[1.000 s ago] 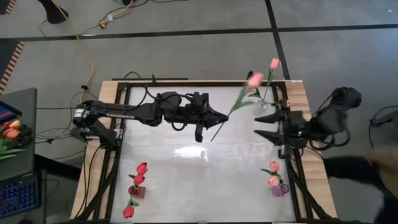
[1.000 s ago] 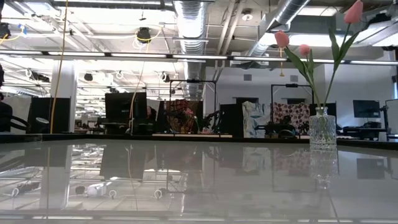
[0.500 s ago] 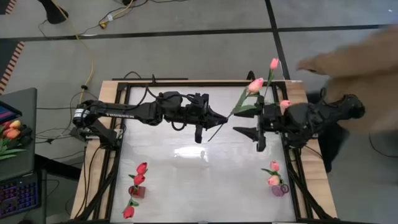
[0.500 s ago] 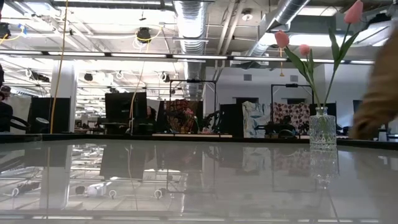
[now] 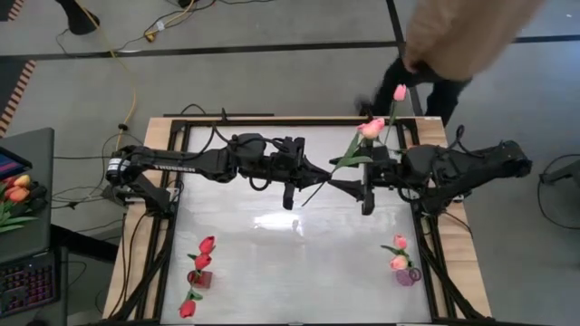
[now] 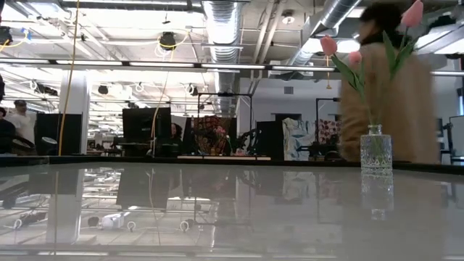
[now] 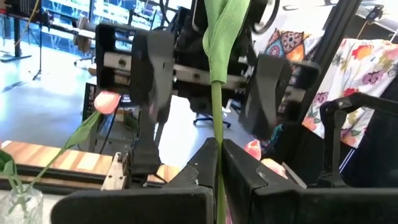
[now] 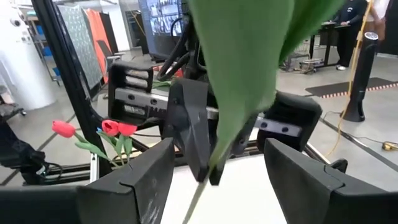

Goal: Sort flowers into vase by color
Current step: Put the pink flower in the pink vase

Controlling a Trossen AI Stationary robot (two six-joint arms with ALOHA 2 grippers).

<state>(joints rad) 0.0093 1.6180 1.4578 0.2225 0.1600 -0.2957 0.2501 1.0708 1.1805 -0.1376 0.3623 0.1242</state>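
The left gripper [image 5: 317, 172] is clenched on a pink tulip [image 5: 371, 128] stem. The right gripper [image 5: 349, 187] stands released, jaws straddling that stem. Close squarely on the stem beside the left fingertips before any release.

- A person in a tan coat [image 5: 462, 36] stands on the grey floor beyond the table's far right corner; the same tan coat shows behind the glass in the low view.
- A yellow cable [image 5: 122, 68] runs across the grey floor, far left of the table.
- A dark keyboard [image 5: 25, 285] lies on a side desk at the left edge.
- A bunch of orange-red tulips [image 5: 16, 192] rests on that side desk, above the keyboard.
- A floral-patterned cloth [image 7: 367, 68] hangs in the room behind.
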